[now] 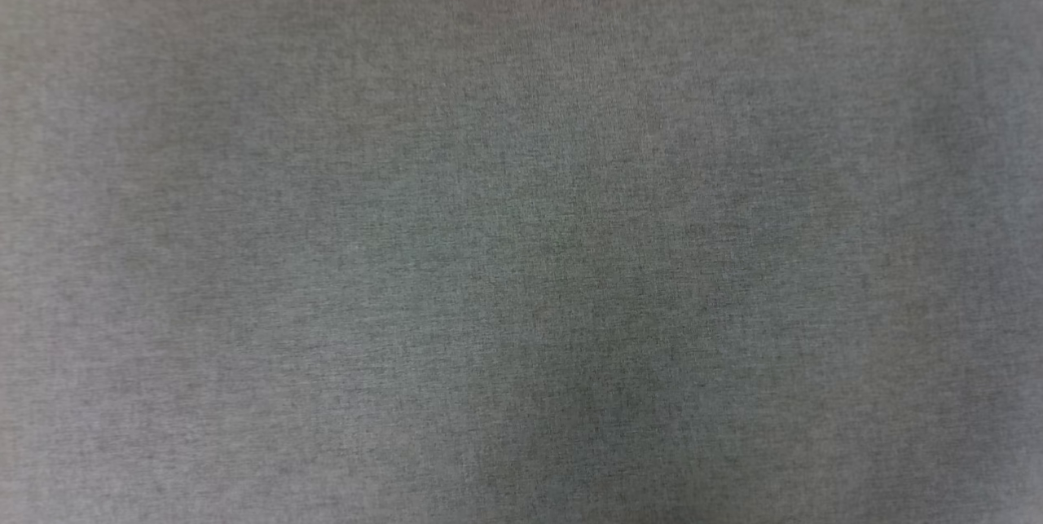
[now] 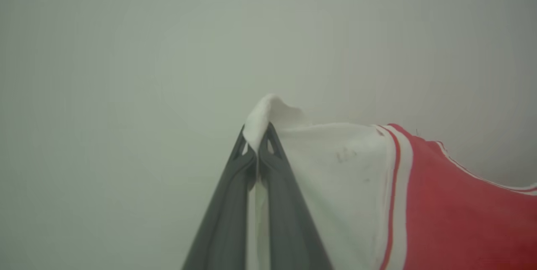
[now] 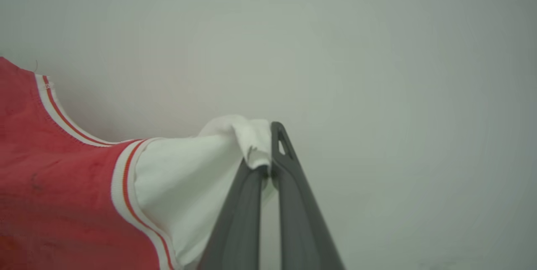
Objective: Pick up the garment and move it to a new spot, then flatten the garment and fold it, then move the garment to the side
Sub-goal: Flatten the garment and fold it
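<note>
Left wrist view: left gripper [image 2: 258,142] pinched tight on the tip of a white sleeve [image 2: 335,165]. The garment [image 2: 444,207] hangs off it, red body running to that view's right. Right wrist view: right gripper [image 3: 266,156] pinches the other sleeve [image 3: 180,177] the same way, cloth bunched over one fingertip, red body to that view's left. So the garment is in the air, strung between both grippers by its sleeves. Plain pale backdrop [image 2: 126,51] behind it, can't tell wall or table. Head view: blurry grey weave [image 1: 521,231], close up, no help for aiming.

Judgement: this is the carry-to-new-spot step, laydown next. To do it well:
- Both bites are small, right at the sleeve tips. A jerk could pull one out, so no fast moves.
- Move the arms together at equal height, spread just enough to take the sag out of the neckline without stretching.
- Lower hem first and drag gently so the body lays flat.
- Release only once the sleeves rest on the surface.
</note>
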### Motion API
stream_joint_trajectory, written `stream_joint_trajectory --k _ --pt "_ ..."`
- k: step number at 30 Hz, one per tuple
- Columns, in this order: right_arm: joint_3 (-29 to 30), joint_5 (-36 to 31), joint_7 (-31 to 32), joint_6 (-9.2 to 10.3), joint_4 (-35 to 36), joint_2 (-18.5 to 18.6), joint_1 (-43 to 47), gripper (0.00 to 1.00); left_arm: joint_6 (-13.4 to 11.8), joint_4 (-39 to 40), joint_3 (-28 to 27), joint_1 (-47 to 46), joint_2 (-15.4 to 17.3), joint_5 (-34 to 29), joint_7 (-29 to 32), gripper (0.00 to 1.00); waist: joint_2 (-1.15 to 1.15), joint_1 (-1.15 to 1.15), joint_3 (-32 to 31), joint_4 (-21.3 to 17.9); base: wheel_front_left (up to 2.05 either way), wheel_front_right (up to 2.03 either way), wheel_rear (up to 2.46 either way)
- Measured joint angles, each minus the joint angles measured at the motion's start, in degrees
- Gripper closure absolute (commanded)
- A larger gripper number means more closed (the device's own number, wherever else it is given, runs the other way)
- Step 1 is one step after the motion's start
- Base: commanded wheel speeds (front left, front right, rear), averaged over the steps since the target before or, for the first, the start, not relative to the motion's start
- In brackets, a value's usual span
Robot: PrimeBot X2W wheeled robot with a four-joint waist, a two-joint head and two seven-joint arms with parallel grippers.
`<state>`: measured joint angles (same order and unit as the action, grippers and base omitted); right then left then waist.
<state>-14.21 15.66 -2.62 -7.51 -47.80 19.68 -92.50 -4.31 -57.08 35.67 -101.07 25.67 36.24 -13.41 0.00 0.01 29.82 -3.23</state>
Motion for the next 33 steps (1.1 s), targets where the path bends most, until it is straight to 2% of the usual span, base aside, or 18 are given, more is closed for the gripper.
stream_joint_trajectory --k 10,17,23,33 --pt "-5.7 4.8 -1.9 0.00 -6.9 -1.2 -0.2 1.00 2.1 -4.5 -1.3 3.5 -1.8 2.6 -1.0 1.00 0.00 0.00 3.1 -0.2 0.00 0.00 0.00" --pt "-11.4 9.6 -3.2 0.00 -9.3 -1.4 5.4 1.00 3.9 -5.9 -3.1 11.8 -3.2 4.5 -1.5 1.00 0.00 -0.01 0.0 0.0 0.00 0.00 0.00" --pt "-16.8 15.1 -1.9 0.00 -8.4 -0.4 17.2 1.00 4.2 -1.0 -6.5 26.2 -4.1 5.1 -1.6 1.00 0.00 -0.01 -6.6 0.7 0.00 0.00 0.00" --pt "-21.6 24.3 1.7 0.00 0.7 4.0 42.1 1.00 3.1 10.3 -10.9 56.0 -4.1 4.3 -1.6 1.00 0.00 -0.02 -19.5 2.3 0.00 0.00 0.00"
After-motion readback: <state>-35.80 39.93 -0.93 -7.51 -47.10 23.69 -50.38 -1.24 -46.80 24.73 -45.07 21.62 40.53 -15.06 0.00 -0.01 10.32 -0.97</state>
